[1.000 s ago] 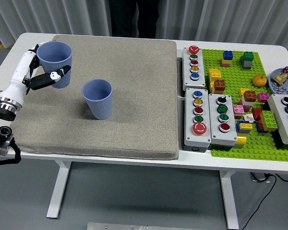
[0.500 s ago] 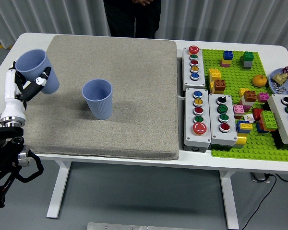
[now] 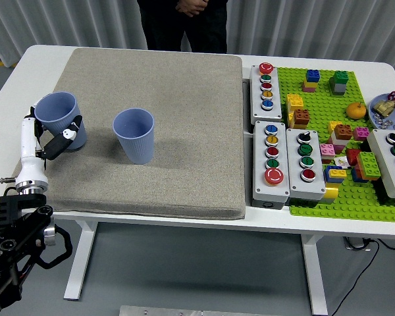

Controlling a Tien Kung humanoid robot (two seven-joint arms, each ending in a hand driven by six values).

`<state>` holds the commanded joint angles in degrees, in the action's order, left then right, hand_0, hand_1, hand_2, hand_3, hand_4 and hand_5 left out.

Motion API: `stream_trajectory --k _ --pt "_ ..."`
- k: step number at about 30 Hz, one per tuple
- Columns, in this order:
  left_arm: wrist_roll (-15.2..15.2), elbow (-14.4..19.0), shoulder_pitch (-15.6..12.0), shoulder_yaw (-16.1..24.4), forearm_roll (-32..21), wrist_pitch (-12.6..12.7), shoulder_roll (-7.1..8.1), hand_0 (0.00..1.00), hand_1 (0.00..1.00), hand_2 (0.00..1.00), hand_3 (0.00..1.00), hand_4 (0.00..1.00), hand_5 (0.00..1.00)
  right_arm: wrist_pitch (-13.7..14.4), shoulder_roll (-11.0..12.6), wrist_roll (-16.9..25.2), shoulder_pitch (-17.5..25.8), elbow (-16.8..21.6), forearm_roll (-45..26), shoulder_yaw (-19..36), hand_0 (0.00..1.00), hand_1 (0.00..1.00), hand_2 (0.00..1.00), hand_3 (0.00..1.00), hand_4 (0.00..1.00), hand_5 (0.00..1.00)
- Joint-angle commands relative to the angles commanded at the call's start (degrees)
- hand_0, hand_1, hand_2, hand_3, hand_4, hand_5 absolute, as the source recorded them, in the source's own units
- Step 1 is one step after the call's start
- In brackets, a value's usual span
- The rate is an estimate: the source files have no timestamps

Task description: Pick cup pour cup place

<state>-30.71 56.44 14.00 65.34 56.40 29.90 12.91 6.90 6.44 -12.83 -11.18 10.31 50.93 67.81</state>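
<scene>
White table (image 3: 6, 85) under your camera carries a grey mat (image 3: 151, 164), with grey curtains behind and a person (image 3: 181, 23) in dark clothes standing at 12 o'clock. Your left hand (image 3: 49, 135) sits at 9 o'clock, fingers wrapped around a blue cup (image 3: 59, 118) held slightly tilted low over the mat's left edge. A second blue cup (image 3: 135, 135) stands upright just toward 3 o'clock of it, apart from it. Button boxes (image 3: 280, 151) and a green brick board (image 3: 355, 197) fill the 3 o'clock side.
</scene>
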Motion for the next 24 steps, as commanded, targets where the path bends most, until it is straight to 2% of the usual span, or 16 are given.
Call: stream_trajectory --k 7,14,18,24 --pt "-0.14 -0.01 0.18 -0.20 1.30 0.82 -0.22 0.493 0.559 0.646 0.634 0.517 0.002 -0.04 0.06 0.00 -0.09 0.00 0.02 -0.01 0.743 0.713 0.733 0.648 0.217 0.428" --pt "0.54 0.85 -0.09 -0.23 7.27 3.30 -1.14 0.493 0.568 0.677 0.634 0.535 0.002 -0.06 0.10 0.05 -0.13 0.00 -0.13 -0.11 0.742 0.712 0.733 0.647 0.217 0.426" --pt "0.41 0.45 -0.26 -0.35 6.85 3.28 -1.31 0.493 0.568 0.677 0.634 0.535 0.002 -0.02 0.08 0.05 -0.09 0.00 -0.22 -0.13 0.742 0.712 0.733 0.647 0.217 0.426" --pt "0.64 -0.31 -0.50 0.28 6.34 1.85 -1.51 0.487 0.567 0.693 0.637 0.549 0.007 -0.05 0.10 0.05 -0.07 0.00 -0.07 -0.08 0.742 0.712 0.733 0.648 0.216 0.425"
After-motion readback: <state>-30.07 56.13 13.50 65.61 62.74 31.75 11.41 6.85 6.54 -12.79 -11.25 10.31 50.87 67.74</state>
